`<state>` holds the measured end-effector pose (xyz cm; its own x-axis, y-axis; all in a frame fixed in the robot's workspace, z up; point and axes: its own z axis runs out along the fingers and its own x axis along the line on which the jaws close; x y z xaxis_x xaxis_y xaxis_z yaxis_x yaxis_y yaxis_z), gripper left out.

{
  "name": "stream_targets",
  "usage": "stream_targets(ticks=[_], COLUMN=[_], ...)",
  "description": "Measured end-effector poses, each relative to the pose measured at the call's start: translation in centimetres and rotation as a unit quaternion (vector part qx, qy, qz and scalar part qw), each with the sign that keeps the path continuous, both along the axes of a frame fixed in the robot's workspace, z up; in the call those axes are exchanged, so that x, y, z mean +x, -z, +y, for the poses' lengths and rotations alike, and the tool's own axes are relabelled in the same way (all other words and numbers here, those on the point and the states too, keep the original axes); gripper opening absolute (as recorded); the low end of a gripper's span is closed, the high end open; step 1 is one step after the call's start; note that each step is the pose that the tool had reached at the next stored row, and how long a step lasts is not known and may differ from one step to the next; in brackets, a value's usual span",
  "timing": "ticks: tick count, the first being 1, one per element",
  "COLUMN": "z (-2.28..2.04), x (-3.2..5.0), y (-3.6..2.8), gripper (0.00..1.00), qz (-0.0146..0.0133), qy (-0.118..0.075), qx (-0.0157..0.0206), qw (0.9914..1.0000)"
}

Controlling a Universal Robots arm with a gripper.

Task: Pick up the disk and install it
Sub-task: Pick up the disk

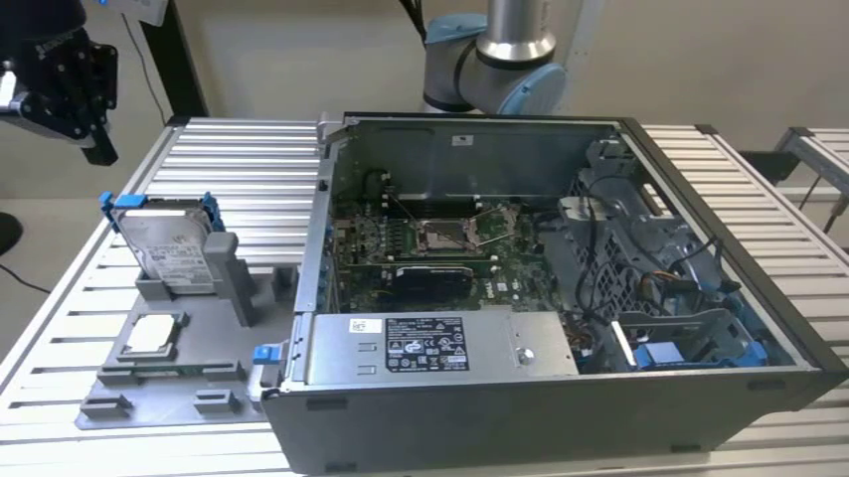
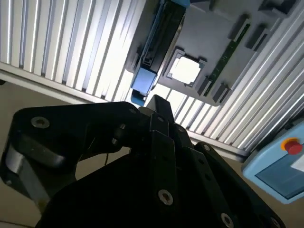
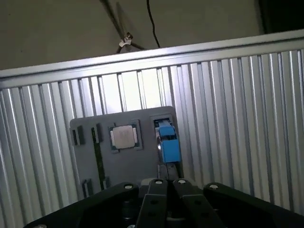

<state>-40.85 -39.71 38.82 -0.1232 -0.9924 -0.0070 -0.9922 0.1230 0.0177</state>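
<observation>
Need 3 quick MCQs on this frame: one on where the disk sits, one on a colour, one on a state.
1. Where is the disk?
A. in the grey holder beside the computer case
B. inside the case
C. on the floor
2. Colour of the disk's carrier?
A. red
B. blue
C. green
3. The computer case is:
A. closed
B. upside down
C. open

Key: 1 A, it stands on edge in the holder, apart from the gripper. 2 B, blue frame edges show. 3 C, its board is exposed.

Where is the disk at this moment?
The disk stands upright in the grey holder at the exterior view's left, behind the square chip, beside the open computer case.
</observation>
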Motion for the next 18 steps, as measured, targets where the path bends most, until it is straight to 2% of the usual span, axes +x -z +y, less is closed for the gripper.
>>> stream_targets(ticks=[2, 6, 7, 13, 17, 18], z=[0.01, 0.01, 0.02, 0.2, 0.32, 0.34], x=[0.0, 0.0, 0.0, 0.0, 0.0, 0.01], y=[0.02, 0.05, 0.06, 0.1, 0.12, 0.13], gripper=[0.0, 0.0, 0.0, 0.0, 0.0, 0.0], qz=[-0.001, -0.0081, -0.009, -0.0092, -0.0092, -0.0086], qy=[-0.013, -0.036, -0.04, -0.068, -0.079, -0.08], qx=[0.0, 0.0009, 0.0011, 0.0031, 0.0065, 0.0067], qw=[0.99991, 0.99933, 0.99914, 0.99766, 0.99683, 0.99674])
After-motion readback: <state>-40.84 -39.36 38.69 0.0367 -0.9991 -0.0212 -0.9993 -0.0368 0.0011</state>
